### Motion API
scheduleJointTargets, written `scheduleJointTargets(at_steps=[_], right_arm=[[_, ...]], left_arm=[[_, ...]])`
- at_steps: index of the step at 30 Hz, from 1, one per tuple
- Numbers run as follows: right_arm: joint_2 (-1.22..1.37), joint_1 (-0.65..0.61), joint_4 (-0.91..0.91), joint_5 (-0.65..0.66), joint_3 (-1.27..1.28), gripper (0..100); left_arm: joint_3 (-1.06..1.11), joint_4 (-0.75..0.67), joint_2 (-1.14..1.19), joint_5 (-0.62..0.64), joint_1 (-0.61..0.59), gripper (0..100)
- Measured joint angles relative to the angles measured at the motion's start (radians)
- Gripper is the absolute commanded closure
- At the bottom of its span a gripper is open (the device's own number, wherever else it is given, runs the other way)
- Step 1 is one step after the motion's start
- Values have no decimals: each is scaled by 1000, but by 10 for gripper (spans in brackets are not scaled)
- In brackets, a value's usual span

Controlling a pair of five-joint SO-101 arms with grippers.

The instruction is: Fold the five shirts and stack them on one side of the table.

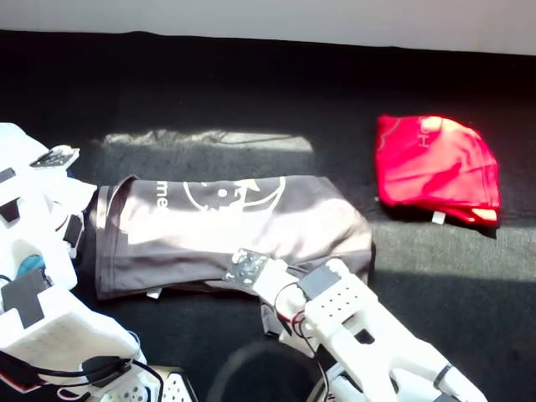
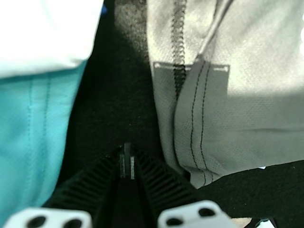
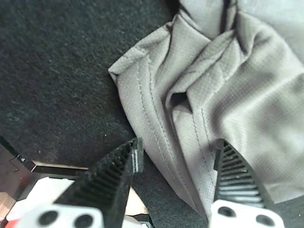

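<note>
The grey shirt (image 1: 226,226) lies in the middle of the counter (image 1: 251,92), roughly folded into a wide, uneven rectangle with a white round print facing up. Close up (image 2: 228,109), its cloth is a fine mesh knit with a zigzag seam and double rows of dark stitching along the hem. One loose corner of it (image 3: 223,95) is bunched into soft creases. The counter is covered in fuzzy black fabric.

The right gripper (image 3: 179,149) hangs over that creased corner at the shirt's near edge. Its ribbed black fingers (image 3: 118,171) are spread wide and hold nothing. The left gripper (image 2: 126,159) has its fingers pressed together on nothing, over the bare black strip between the grey shirt and a teal shirt (image 2: 33,137). A white shirt (image 2: 42,33) lies on the teal one.

A red shirt (image 1: 435,167), smooth and folded into a compact bundle, sits well apart toward the far right of the counter.
</note>
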Motion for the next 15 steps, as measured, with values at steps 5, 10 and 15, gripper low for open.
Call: scheduleJointTargets(at_steps=[5,10,15], right_arm=[[-8,-63,-83,3,87,757],[-8,-77,-114,3,109,781],[54,-49,-203,3,130,909]], left_arm=[[0,0,0,0,0,991],[0,0,0,0,0,991],[0,0,0,0,5,991]])
